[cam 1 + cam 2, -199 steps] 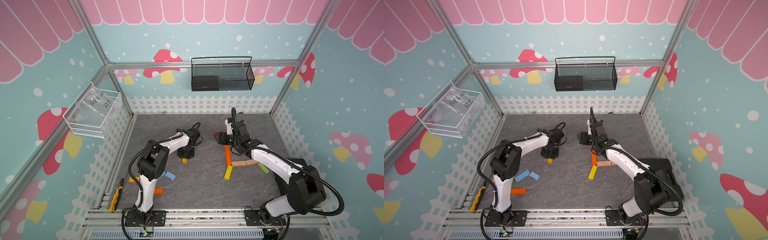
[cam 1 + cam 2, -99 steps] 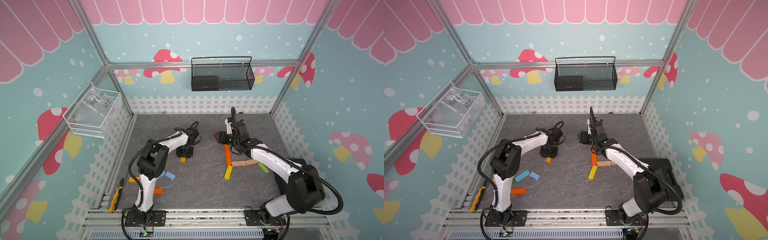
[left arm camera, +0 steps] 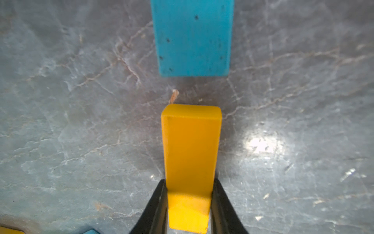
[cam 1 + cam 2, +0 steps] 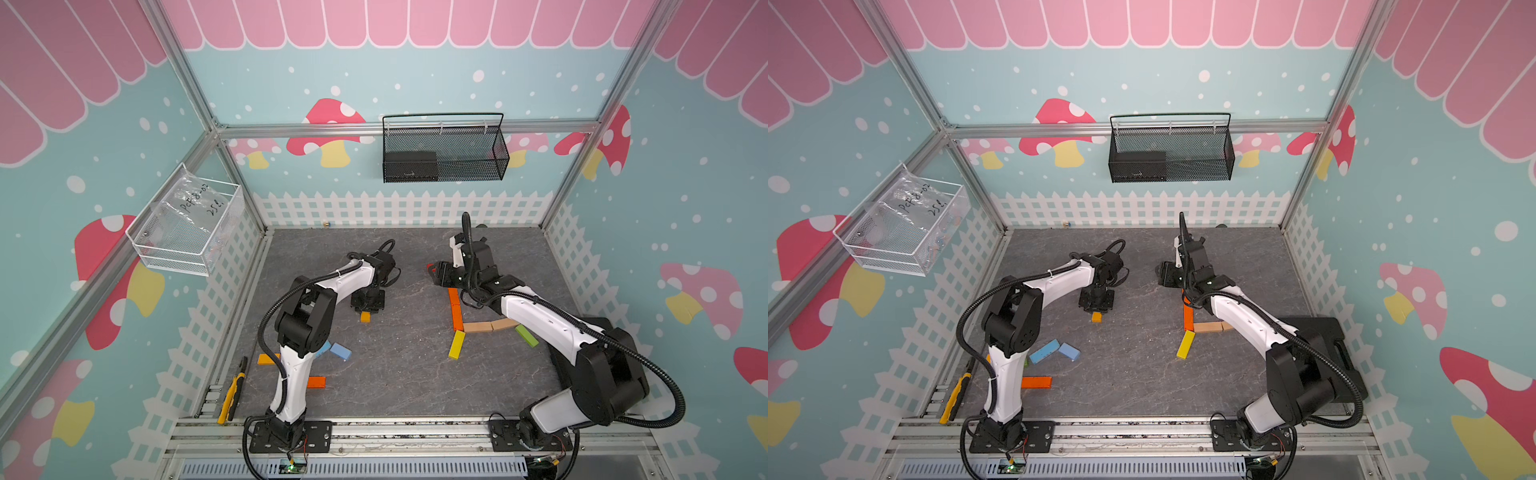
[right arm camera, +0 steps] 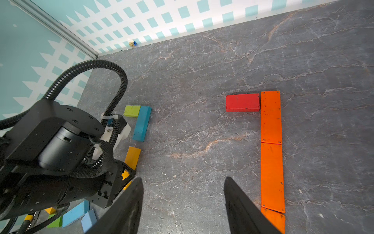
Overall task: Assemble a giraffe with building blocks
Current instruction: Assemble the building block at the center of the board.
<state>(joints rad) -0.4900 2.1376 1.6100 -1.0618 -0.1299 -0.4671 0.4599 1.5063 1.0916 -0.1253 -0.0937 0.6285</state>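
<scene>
Between the pinching jaws of your left gripper [image 3: 189,183]: yellow block [image 3: 191,141], low over the mat [image 3: 81,121], blue block [image 3: 192,36] just ahead. Stay low, keep it square, slide it the short way to the blue block and let go there; by the orange bars [image 5: 271,117] your right gripper [image 5: 183,179] hovers spread, empty.

Between the orange column [image 5: 271,117] and the left arm [image 5: 56,152], we see a wide lane of bare grey mat [image 5: 192,131], free for a gripper to pass. The arm itself walls the lane's opposite side, with the amber block [image 5: 132,157] and the teal block [image 5: 142,123] low beside it. A red block [image 5: 242,102], just beside the column's far end, narrows the lane there. At the column's near end, a yellow block [image 4: 456,345] and tan blocks [image 4: 478,327] fan out.
</scene>
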